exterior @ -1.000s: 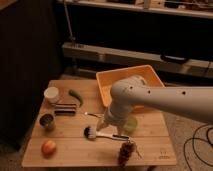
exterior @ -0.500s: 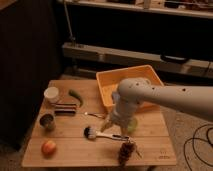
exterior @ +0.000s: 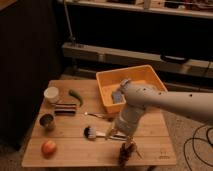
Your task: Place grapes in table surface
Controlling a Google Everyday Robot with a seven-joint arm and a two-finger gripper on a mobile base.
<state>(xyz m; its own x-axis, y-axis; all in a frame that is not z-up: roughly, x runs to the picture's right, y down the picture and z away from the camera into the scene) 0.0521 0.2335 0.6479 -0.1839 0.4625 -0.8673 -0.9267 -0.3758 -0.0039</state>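
Planked tan table surface (exterior: 70, 150) bears lumpy dark grapes (exterior: 126, 153) near the hand (exterior: 114, 135).

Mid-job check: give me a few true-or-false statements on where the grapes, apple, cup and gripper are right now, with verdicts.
1. The grapes lie on the table near its front edge. True.
2. The apple is in the orange bin. False: it sits on the table, at the front corner far from the bin.
3. The gripper hangs over the table between the brush and the grapes. True.
4. The white cup stands inside the bin. False: it stands on the table beside the green pepper.
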